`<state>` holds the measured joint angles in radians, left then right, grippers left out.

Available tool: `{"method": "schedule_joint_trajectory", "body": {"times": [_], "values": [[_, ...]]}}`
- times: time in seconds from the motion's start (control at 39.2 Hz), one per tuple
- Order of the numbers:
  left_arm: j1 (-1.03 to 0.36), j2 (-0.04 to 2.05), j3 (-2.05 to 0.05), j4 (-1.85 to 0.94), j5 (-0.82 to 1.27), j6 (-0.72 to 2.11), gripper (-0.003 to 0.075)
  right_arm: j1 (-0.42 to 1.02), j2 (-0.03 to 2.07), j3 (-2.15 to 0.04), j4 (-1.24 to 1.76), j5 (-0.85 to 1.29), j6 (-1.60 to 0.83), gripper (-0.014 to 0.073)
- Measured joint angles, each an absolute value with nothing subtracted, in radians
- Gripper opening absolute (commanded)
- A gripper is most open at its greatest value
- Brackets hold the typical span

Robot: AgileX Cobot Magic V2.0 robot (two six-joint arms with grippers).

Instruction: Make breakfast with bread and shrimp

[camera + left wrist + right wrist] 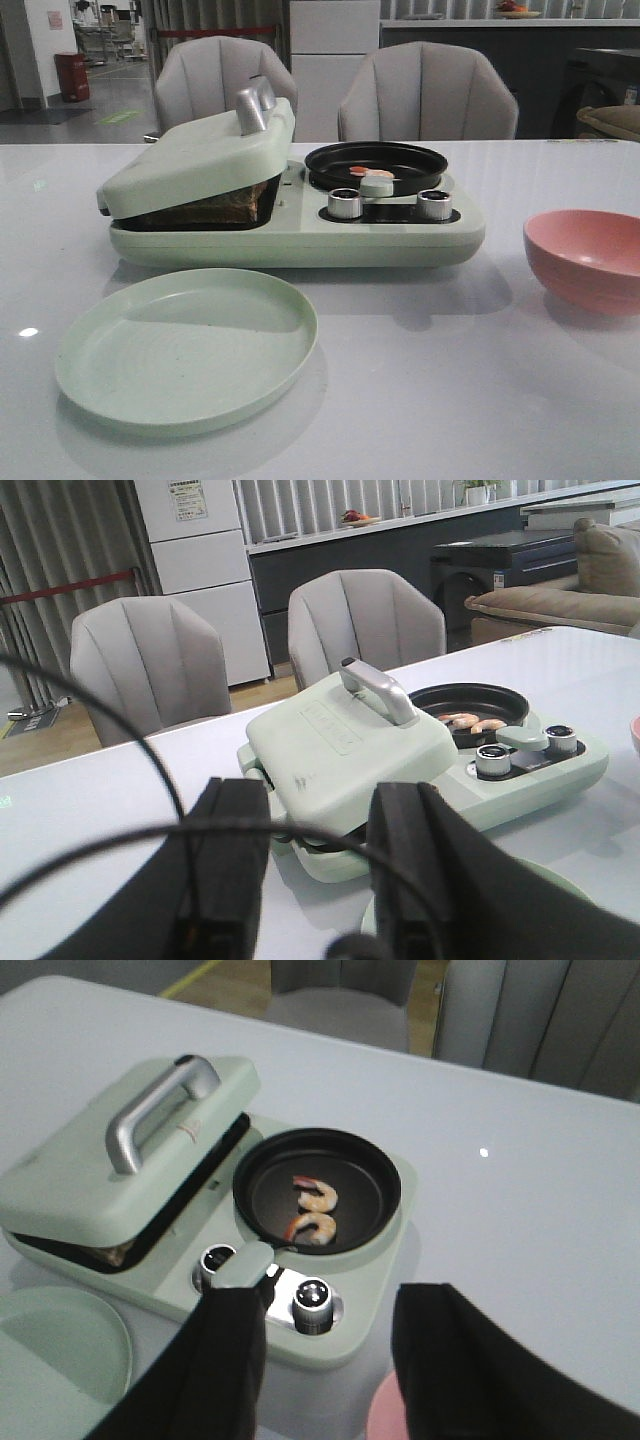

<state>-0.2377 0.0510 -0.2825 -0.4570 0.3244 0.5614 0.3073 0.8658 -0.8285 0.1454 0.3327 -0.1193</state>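
Bread point(215, 205), seemingly two dark-crusted slices, sits clamped under the lid; two curled shrimp point(316, 1212) lie in the pan.

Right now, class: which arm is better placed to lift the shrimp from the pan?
Probably the right: its open gripper looks down on the shrimp in the black pan.

Glossy white table point(420, 400), matt green plastic plate point(186, 350), shiny metal knobs point(345, 204).

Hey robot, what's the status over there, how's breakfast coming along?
Left gripper and right gripper open, empty, above the table. Bread in the press under a tilted lid; two shrimp in the black pan. Green plate empty, nothing blocking.
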Motion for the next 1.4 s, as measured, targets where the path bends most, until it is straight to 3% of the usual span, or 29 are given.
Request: {"method": "schedule_joint_trajectory", "body": {"times": [0.23, 0.64, 0.82, 0.89, 0.97, 1.04, 1.4], "values": [[-0.238, 0.051, -0.282, -0.457, 0.316, 0.561, 0.0313, 0.330, 0.600, -0.583, 0.166, 0.190, -0.122, 0.0423], [-0.238, 0.051, -0.282, -0.457, 0.332, 0.561, 0.0313, 0.334, 0.107, -0.301, 0.166, 0.266, -0.122, 0.0423], [-0.238, 0.051, -0.258, -0.457, 0.336, 0.561, 0.0307, 0.334, 0.083, -0.215, 0.166, 0.244, -0.122, 0.0379], [-0.238, 0.051, -0.242, -0.457, 0.338, 0.561, 0.0248, 0.334, 0.083, -0.209, 0.166, 0.234, -0.122, 0.0253], [-0.238, 0.051, -0.234, -0.459, 0.341, 0.561, 0.0126, 0.334, 0.083, -0.209, 0.166, 0.233, -0.122, 0.0101], [-0.238, 0.051, -0.234, -0.459, 0.341, 0.561, 0.0120, 0.334, 0.083, -0.209, 0.166, 0.246, -0.122, 0.0140], [-0.238, 0.051, -0.234, -0.459, 0.341, 0.561, 0.0114, 0.334, 0.083, -0.208, 0.166, 0.261, -0.122, 0.0140]]}}
